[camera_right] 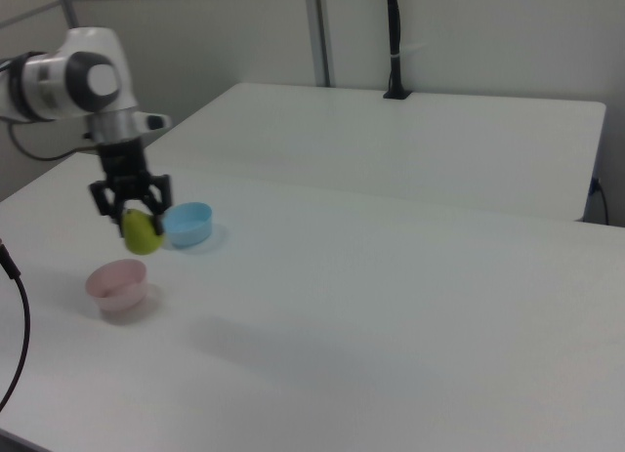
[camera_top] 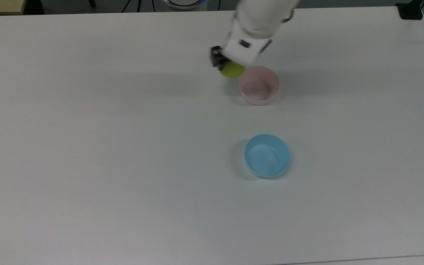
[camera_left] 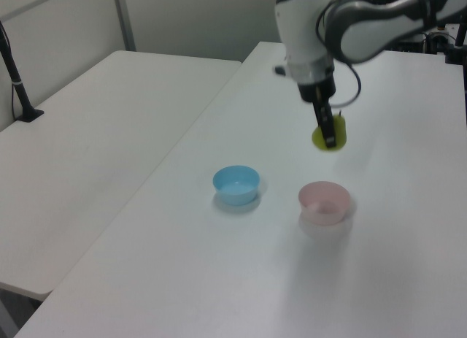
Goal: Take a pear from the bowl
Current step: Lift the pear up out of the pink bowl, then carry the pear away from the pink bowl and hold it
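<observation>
The yellow-green pear (camera_top: 232,70) (camera_left: 328,137) (camera_right: 142,232) hangs in the air, clear of the table, with my gripper (camera_top: 226,65) (camera_left: 327,132) (camera_right: 132,216) shut on it. The pale pink bowl (camera_top: 258,89) (camera_left: 324,201) (camera_right: 116,284) sits on the white table with nothing inside. In the top view the pear is just off the bowl's upper left rim. In the left view it floats well above the bowl, and in the right view it is above and slightly right of the bowl.
A light blue bowl (camera_top: 267,155) (camera_left: 236,185) (camera_right: 187,224) stands on the same white table (camera_top: 123,147), apart from the pink one. A second white table (camera_left: 87,133) adjoins it. A black post (camera_right: 394,42) stands at the far table's edge.
</observation>
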### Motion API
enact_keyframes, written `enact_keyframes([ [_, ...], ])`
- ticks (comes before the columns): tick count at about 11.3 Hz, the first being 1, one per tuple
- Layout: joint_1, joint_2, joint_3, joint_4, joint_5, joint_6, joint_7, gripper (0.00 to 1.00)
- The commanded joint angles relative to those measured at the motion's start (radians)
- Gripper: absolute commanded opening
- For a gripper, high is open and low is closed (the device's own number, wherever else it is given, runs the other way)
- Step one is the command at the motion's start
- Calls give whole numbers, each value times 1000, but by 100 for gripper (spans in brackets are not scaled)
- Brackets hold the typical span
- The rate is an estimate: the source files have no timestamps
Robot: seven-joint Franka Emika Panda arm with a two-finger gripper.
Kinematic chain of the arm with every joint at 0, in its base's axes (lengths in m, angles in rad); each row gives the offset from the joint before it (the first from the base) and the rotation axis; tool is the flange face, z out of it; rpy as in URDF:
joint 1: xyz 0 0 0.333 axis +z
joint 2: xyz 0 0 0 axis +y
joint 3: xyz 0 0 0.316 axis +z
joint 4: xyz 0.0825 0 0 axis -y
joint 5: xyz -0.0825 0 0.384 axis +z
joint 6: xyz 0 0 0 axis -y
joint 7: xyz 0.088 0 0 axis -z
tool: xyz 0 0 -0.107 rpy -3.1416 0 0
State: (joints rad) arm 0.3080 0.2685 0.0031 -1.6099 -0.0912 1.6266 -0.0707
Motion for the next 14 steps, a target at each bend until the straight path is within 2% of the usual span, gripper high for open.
enact_keyframes([
  [1,-237,3,73,-21,5,-10,-75,29],
  [3,-280,67,74,-21,-42,5,-84,31],
  [5,-283,135,74,-25,-59,65,-69,32],
  [7,-280,185,74,-30,-97,123,-17,41],
  [8,-280,195,72,-30,-108,139,1,56],
  [10,-276,189,71,-28,-113,142,3,99],
  [12,-277,152,67,-24,-114,135,5,100],
  [14,-283,57,69,-25,-104,109,6,100],
])
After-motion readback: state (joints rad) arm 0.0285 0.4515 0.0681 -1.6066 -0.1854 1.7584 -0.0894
